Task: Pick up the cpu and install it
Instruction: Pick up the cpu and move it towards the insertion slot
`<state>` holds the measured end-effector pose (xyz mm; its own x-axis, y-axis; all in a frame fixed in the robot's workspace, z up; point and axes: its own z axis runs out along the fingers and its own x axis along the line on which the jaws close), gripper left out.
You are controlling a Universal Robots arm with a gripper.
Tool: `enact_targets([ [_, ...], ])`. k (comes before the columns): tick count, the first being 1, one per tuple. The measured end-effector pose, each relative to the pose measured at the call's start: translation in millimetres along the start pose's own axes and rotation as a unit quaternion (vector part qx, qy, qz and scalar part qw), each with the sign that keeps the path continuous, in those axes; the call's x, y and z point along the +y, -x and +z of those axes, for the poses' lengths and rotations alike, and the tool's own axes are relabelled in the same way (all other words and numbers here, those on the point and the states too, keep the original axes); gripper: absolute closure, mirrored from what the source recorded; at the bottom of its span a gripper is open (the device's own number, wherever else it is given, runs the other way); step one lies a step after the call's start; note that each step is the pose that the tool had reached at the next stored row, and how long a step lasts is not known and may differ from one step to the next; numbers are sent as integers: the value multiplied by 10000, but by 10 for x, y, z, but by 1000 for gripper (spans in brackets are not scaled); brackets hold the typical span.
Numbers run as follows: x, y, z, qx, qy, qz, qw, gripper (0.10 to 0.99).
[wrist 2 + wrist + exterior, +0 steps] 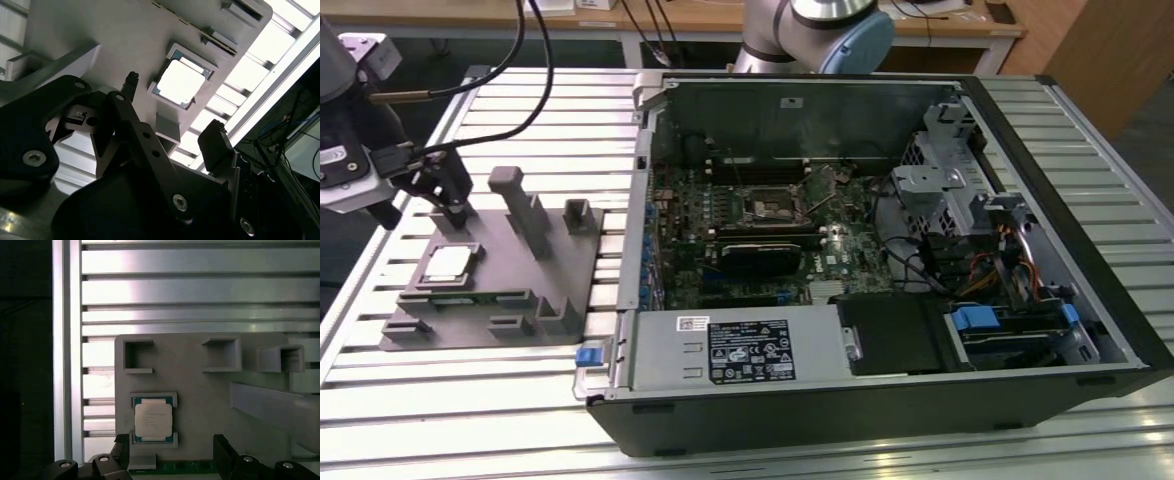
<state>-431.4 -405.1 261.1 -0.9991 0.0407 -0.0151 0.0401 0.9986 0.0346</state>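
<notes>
Exterior view: gripper [418,213] at the exterior view's left edge, hanging over a grey fixture [554,300] on the slatted table [467,400]. Fingers spread, nothing between them. The cpu [450,265] is in the lower left of the frame, flat in the fixture's recess. Silvery face up, edges square with the fixture. Open computer case [881,420] fills centre and right. Its dark socket [767,207] is well apart from the cpu.

Second wrist view: fingers [216,145] parted. The cpu [180,82] lies beyond the gap, untouched.

First wrist view: cpu [153,421] is near square, slightly longer along the line from the fingers toward the square pockets [137,356]. Green margin shows at both those ends.
</notes>
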Motion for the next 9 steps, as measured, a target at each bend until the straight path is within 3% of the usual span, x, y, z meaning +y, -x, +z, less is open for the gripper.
enact_targets([
  [9,-5,-7,95,1,-1,-1,10000,325],
])
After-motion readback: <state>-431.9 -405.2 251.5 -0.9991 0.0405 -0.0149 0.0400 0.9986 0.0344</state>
